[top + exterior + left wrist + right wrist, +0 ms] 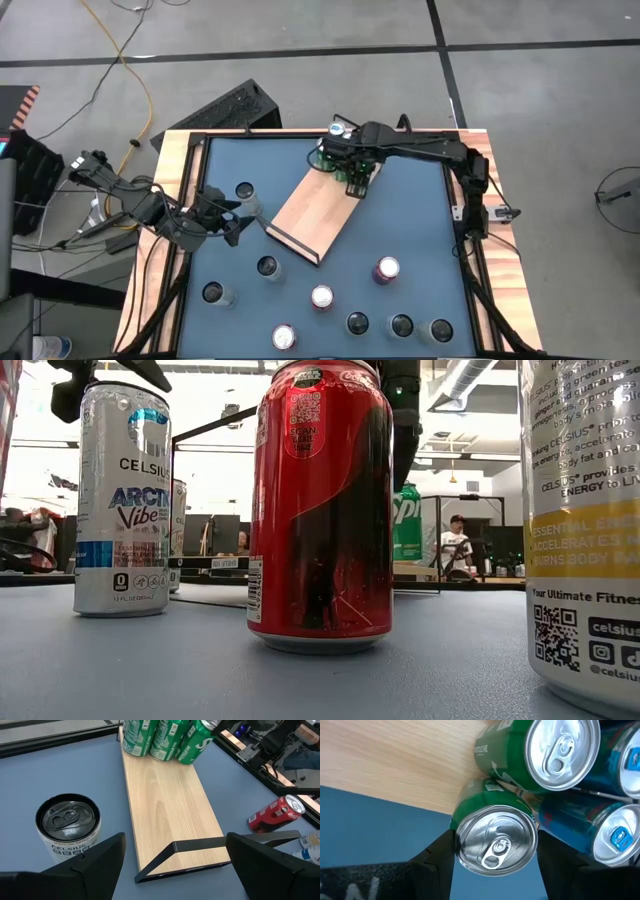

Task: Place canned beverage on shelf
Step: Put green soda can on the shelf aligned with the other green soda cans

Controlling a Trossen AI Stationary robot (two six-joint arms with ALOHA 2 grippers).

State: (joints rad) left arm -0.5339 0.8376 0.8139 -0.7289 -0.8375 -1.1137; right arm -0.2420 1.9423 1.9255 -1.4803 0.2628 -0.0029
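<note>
The right gripper is at the far end of the shelf, and its two fingers are closed around a green Sprite can, one on each side. In the left wrist view this can leans against the other green cans that stand at the far end, probably because it is not yet fully set down on the wood. It seems the can is being placed in a row there, so that the near part of the shelf stays free for more cans.

The left gripper waits near the left side of the table with its fingers wide apart and nothing between them. A white Celsius can stands just beside it, likely the next one to pick. Other cans, among them a red one, stand on the blue tabletop on the near side.
</note>
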